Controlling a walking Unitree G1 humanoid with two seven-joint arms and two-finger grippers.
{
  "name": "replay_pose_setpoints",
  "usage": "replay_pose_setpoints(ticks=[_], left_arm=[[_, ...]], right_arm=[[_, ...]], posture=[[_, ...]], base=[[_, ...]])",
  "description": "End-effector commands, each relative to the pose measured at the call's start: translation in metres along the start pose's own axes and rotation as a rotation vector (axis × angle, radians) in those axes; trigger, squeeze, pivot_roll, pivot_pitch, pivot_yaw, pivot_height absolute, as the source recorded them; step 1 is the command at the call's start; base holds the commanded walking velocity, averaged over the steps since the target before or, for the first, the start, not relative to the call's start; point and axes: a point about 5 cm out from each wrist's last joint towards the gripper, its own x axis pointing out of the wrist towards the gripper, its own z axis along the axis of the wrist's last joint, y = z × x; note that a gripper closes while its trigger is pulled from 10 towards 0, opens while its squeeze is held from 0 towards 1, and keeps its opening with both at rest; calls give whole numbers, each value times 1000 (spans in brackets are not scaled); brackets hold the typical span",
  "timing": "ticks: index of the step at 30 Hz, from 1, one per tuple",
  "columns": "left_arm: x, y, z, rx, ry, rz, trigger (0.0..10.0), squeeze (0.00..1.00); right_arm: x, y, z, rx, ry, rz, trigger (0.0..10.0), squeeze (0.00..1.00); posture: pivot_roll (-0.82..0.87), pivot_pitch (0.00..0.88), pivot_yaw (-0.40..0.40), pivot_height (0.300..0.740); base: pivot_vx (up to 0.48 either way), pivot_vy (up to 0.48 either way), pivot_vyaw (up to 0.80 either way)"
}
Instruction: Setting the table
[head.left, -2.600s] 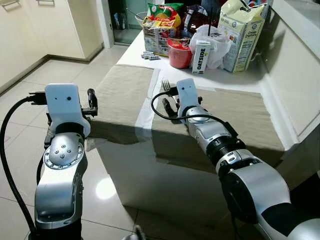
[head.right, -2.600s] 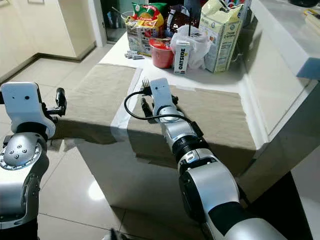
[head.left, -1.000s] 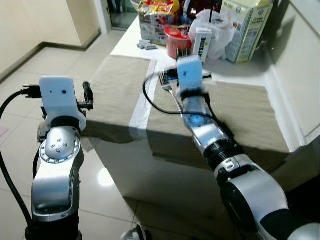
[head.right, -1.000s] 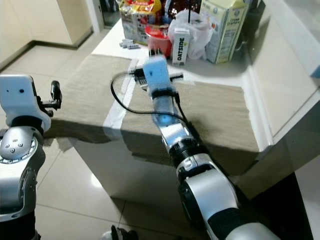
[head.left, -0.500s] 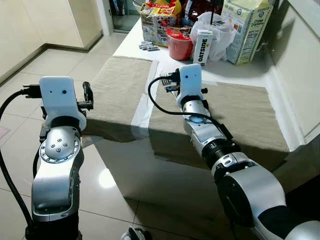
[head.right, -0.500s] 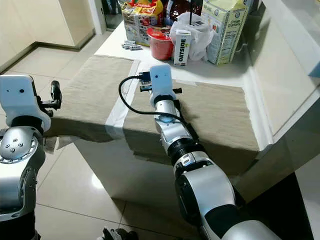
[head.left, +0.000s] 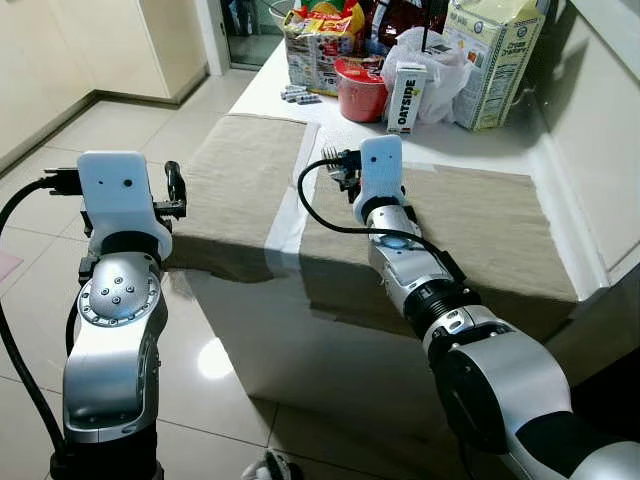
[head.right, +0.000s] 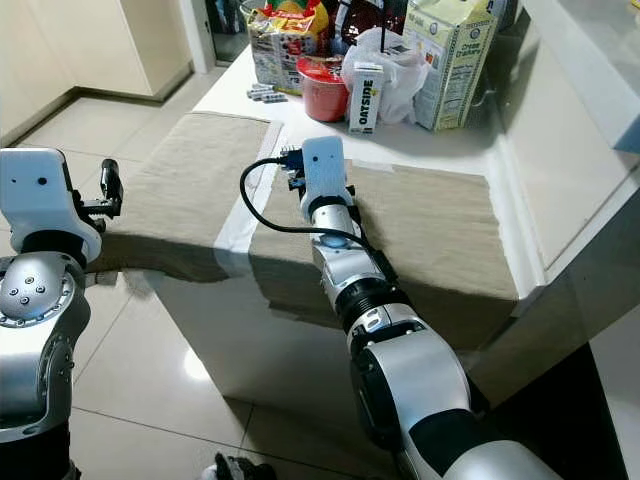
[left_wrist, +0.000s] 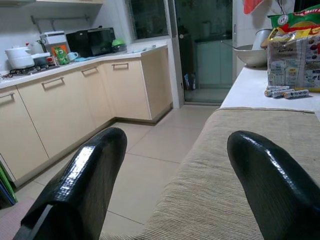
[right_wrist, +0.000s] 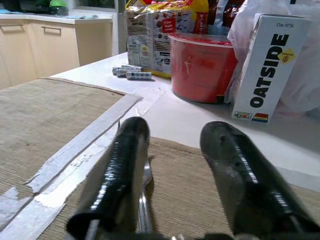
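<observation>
Two beige placemats lie side by side on the white table, a left one (head.left: 240, 190) and a right one (head.left: 470, 220). A silver fork (right_wrist: 145, 200) rests on the right mat near its left edge, its tines (head.left: 328, 154) pointing toward the table's far end. My right gripper (right_wrist: 176, 131) is low over the mat and open. The fork lies between the two fingers, close beside the left one. My left gripper (left_wrist: 175, 145) is open and holds nothing, off the near left corner of the left mat.
Beyond the mats stand a red bowl (head.left: 358, 90), an Oatside carton (head.left: 404, 100), a white plastic bag (head.left: 432, 68), a tall carton (head.left: 490, 60), a snack bag (head.left: 320, 45) and some batteries (head.left: 298, 96). A raised counter (head.left: 600, 150) borders the right side.
My right gripper has risen a little and turned. The head camera shifted a little. The left arm held its place.
</observation>
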Motion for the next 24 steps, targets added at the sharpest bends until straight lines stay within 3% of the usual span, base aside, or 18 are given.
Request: replay_pose_setpoints(ticks=[1,7,12,13,24], left_arm=[[1,-1,0,7,-3,-2,10000,0],[1,-2,0,5,-6,-4,10000,0],[2,-2,0,2,-5,-2,10000,0],[2,-2,0,2,-5,-3,10000,0],[1,-1,0,3,-3,3,10000,0]], right_arm=[[4,1,7,7,-2,6,10000,1000],[6,2,16,3,-43,13,10000,1000],[8,2,16,10,-6,9,10000,992],[8,1,15,20,9,8,10000,0],[7,0,-4,39,185,17,10000,0]], posture=[[126,12,28,740],[122,13,25,740],[123,18,22,740],[123,18,22,740],[132,22,19,740]], base=[[0,0,0],[0,0,0],[0,0,0],[0,0,0],[0,0,0]])
